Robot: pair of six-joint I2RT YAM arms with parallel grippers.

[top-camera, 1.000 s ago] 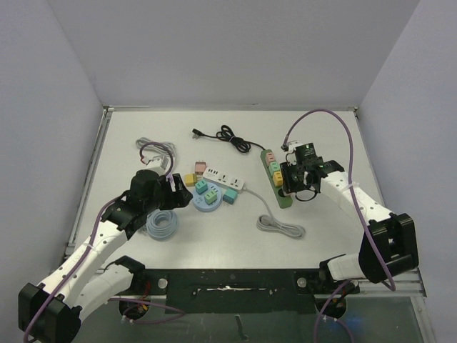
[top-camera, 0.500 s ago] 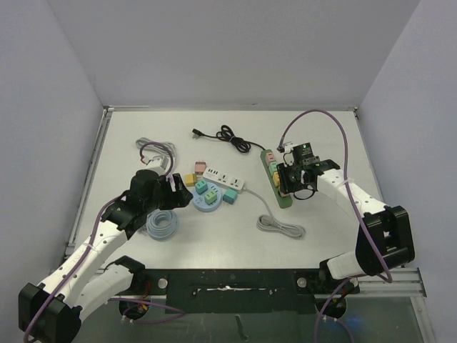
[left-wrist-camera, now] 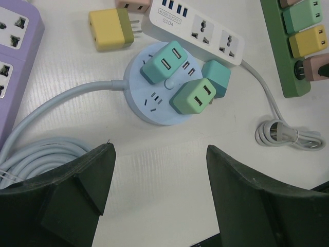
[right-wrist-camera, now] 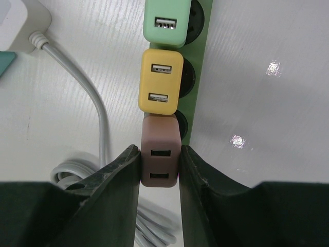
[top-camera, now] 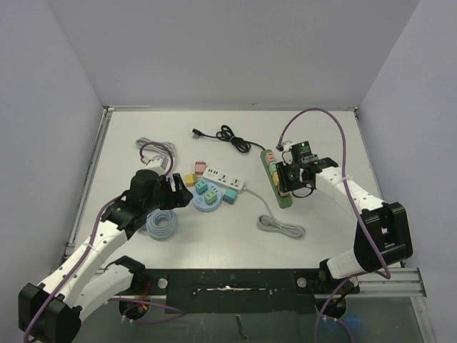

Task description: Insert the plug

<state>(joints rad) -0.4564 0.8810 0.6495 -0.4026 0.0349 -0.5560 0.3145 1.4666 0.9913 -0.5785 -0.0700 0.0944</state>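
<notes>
- Purple strip is lying at the far left of the left wrist view, with a grey cable coil just below it on the table.
- Left gripper is hanging over the coil with its jaws standing wide apart and holding nothing. It is taking no part in the insertion.
- Round blue hub is sitting just ahead of that gripper and carrying two green cubes. A white strip is lying beyond it, and a loose yellow adapter is resting beside it.
- Green strip is lying right of centre, with a mint plug and a yellow plug sitting in neighbouring sockets.
- Right gripper is clamping the brown plug by its two flat side faces, with the jaws closed tight on it.
- The brown plug is sitting at the near end of the green strip, touching the yellow plug, over the last socket. Whether its prongs are entering the socket cannot be told; they are hidden beneath the body.
- Judgement on handling: the plug is looking like a small, light, rigid plastic block with smooth sides, so it is likely to slip or twist if pushed off-axis. The present hold across the flat sides is looking suitable.
- Judgement on risk: the strip is looking light and unsecured, so downward pressure may be shifting it on the table.
</notes>
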